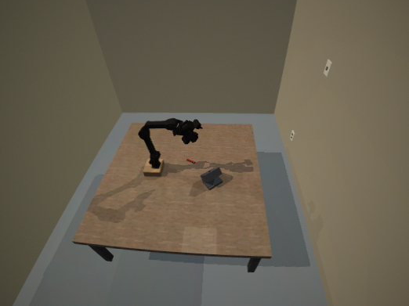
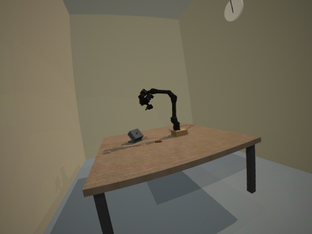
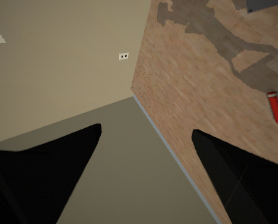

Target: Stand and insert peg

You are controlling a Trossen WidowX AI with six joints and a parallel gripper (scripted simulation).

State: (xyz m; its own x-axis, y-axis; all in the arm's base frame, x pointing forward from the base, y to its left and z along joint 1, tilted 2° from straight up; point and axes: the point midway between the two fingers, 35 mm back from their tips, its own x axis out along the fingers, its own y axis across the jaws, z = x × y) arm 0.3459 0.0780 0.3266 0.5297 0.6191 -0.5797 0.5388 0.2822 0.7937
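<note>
Fingers stand spread almost as wide as they go, with nothing between them, in the wrist view; past their tips show the wall, a two-socket outlet [image 3: 123, 56] and one corner of the bench [image 3: 165, 85]. At the right border of that view lies the red peg [image 3: 273, 106], cut off by the frame, its pale band near the end that shows. In the top view the gripper [image 1: 195, 131] hangs above the bench [image 1: 176, 221], nearer its far edge than its near one, well apart from the peg [image 1: 190, 160]. The peg lies on its side between the arm's wooden base block [image 1: 148, 172], which sits toward the left edge, and the dark sloped panel [image 1: 211, 175], which stands nearer the right edge. A long shadow runs from beside the block toward the right edge (it passes close by the peg). In the exterior view the peg [image 2: 158, 141] again lies flat on the bench [image 2: 179, 154], between the block [image 2: 183, 133] and the panel [image 2: 135, 135], whose face shows one dark hole [image 2: 137, 133]. High above the bench top, the gripper [image 2: 148, 103] touches neither peg nor panel; the panel stands toward the bench's far left corner.
</note>
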